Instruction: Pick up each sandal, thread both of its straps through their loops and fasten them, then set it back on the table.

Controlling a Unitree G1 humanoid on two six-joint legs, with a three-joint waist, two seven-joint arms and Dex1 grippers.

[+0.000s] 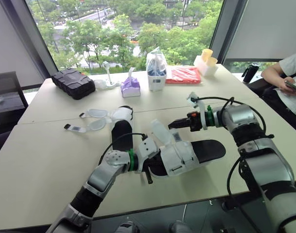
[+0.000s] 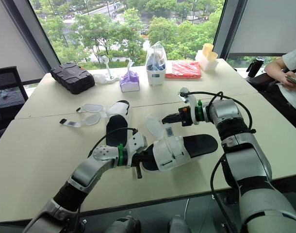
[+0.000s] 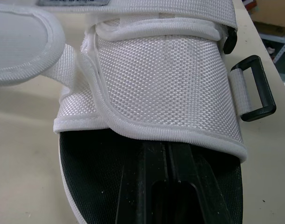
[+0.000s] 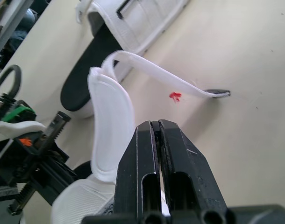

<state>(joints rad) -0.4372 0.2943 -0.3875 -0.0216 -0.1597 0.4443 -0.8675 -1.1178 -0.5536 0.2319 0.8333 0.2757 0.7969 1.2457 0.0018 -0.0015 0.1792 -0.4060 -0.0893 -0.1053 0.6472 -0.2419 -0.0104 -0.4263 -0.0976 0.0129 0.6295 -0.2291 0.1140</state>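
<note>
The near sandal (image 1: 206, 150), white with a black sole, lies at the table's front. My left gripper (image 1: 148, 167) is at its open end; in the left wrist view its fingers (image 3: 152, 186) lie shut together on the insole under the white upper (image 3: 166, 79). A black loop (image 3: 257, 88) sticks out at the sandal's side. One wide strap flap (image 4: 110, 126) stands upright, and my right gripper (image 4: 156, 123) is shut right beside it. The second sandal (image 1: 121, 127) lies behind to the left, its straps (image 1: 92, 119) spread open on the table.
Along the far side stand a black case (image 1: 73, 82), a purple tissue box (image 1: 130, 86), a white bag (image 1: 156, 68), a red packet (image 1: 183, 75) and yellow cups (image 1: 206, 56). A person (image 1: 288, 73) sits at the far right corner.
</note>
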